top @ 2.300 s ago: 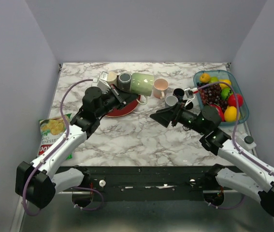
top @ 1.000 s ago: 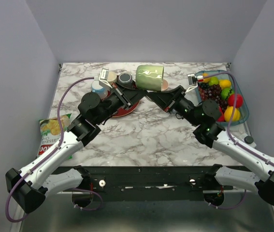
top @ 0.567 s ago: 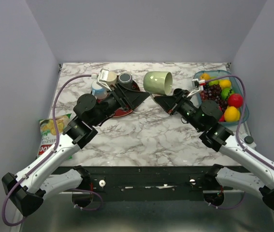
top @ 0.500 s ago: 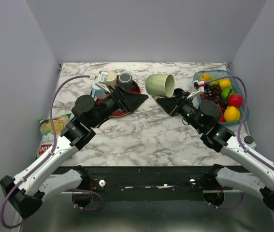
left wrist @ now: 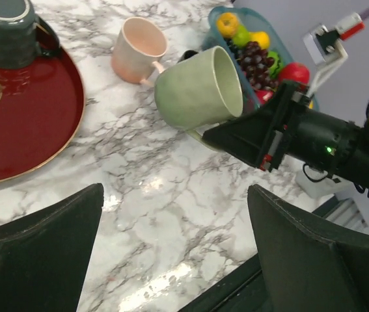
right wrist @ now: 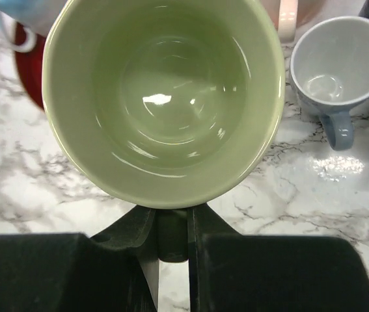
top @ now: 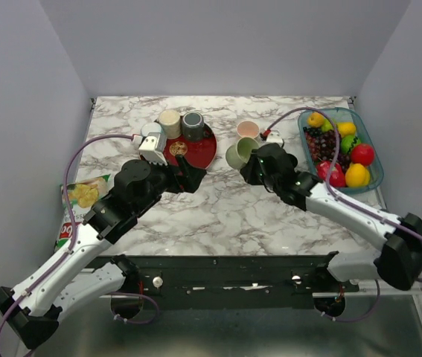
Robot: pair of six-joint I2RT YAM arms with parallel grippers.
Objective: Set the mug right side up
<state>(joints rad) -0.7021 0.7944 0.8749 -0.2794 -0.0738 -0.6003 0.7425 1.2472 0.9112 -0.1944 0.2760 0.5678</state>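
Green mug [left wrist: 194, 91] held tilted over the marble surface [left wrist: 138, 214], open mouth facing the right wrist camera, its handle grasped in the clenched jaws of the right gripper [right wrist: 172, 227], left gripper [left wrist: 174, 195] jaws released and spread wide, holding nothing, beside the red tray [left wrist: 15, 130], pink cup [left wrist: 138, 49] just behind the mug.

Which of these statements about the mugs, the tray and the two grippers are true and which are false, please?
1. The right gripper is shut on the green mug. True.
2. The grey mug stands on the red tray. True.
3. The green mug stands upright on the red tray. False: it is tilted in the right gripper, off to the side of the tray, over the marble.
4. The left gripper is open and holds nothing. True.
5. The pink mug lies on its side. False: it stands upright, mouth up, behind the green mug.
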